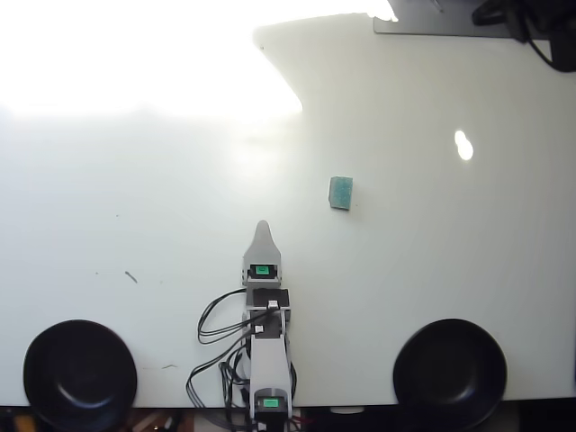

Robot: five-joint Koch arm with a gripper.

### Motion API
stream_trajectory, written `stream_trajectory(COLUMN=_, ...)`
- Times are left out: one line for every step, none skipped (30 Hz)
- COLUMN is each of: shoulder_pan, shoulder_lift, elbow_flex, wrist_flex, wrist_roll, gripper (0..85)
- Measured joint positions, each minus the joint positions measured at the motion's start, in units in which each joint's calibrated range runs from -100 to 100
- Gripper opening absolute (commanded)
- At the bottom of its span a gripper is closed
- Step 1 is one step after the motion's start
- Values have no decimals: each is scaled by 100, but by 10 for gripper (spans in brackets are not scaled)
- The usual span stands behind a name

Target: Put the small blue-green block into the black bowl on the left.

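Observation:
The small blue-green block (340, 193) lies flat on the white table, up and to the right of the arm in the overhead view. My gripper (263, 229) points up the picture from the arm at the bottom centre, well short of the block and apart from it. Only one pointed tip shows from above, so its jaws cannot be judged. Nothing is seen held. One black bowl (79, 374) sits at the bottom left corner. It holds nothing.
A second, matching black bowl (450, 371) sits at the bottom right. Black cables (216, 328) loop beside the arm's base. Strong glare washes out the table's upper left. A dark object (526, 22) sits at the top right edge.

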Motion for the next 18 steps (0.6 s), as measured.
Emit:
stream_trajectory(shoulder_pan=0, shoulder_lift=0, elbow_flex=0, wrist_flex=0, wrist_roll=-5, gripper=490)
stream_trajectory(shoulder_pan=0, shoulder_lift=0, elbow_flex=0, wrist_flex=0, wrist_roll=-15, gripper=490)
stream_trajectory(shoulder_pan=0, shoulder_lift=0, elbow_flex=0, wrist_flex=0, wrist_roll=-20, gripper=490)
stream_trajectory(shoulder_pan=5, shoulder_lift=0, elbow_flex=0, wrist_flex=0, wrist_roll=-24, gripper=490)
stream_trajectory(shoulder_pan=5, shoulder_lift=0, elbow_flex=0, wrist_flex=0, wrist_roll=-24, gripper=490)
stream_trajectory(shoulder_pan=5, shoulder_lift=0, elbow_flex=0, wrist_flex=0, wrist_roll=-29, gripper=490)
stream_trajectory(shoulder_pan=5, shoulder_lift=0, elbow_flex=0, wrist_flex=0, wrist_roll=-44, gripper=490)
stream_trajectory(shoulder_pan=5, shoulder_lift=0, elbow_flex=0, wrist_flex=8, wrist_roll=-63, gripper=490)
stream_trajectory(shoulder_pan=5, shoulder_lift=0, elbow_flex=0, wrist_flex=8, wrist_roll=-78, gripper=490)
stream_trajectory(shoulder_pan=5, shoulder_lift=0, elbow_flex=0, wrist_flex=8, wrist_roll=-93, gripper=490)
stream_trajectory(shoulder_pan=10, shoulder_lift=0, elbow_flex=0, wrist_flex=8, wrist_roll=-98, gripper=490)
stream_trajectory(shoulder_pan=10, shoulder_lift=0, elbow_flex=0, wrist_flex=8, wrist_roll=-103, gripper=490)
stream_trajectory(shoulder_pan=20, shoulder_lift=0, elbow_flex=0, wrist_flex=8, wrist_roll=-103, gripper=490)
stream_trajectory(shoulder_pan=24, shoulder_lift=0, elbow_flex=0, wrist_flex=8, wrist_roll=-107, gripper=490)
stream_trajectory(shoulder_pan=29, shoulder_lift=0, elbow_flex=0, wrist_flex=8, wrist_roll=-107, gripper=490)
stream_trajectory(shoulder_pan=29, shoulder_lift=0, elbow_flex=0, wrist_flex=8, wrist_roll=-112, gripper=490)
stream_trajectory(shoulder_pan=29, shoulder_lift=0, elbow_flex=0, wrist_flex=8, wrist_roll=-112, gripper=490)
stream_trajectory(shoulder_pan=34, shoulder_lift=-25, elbow_flex=0, wrist_flex=8, wrist_roll=-117, gripper=488)
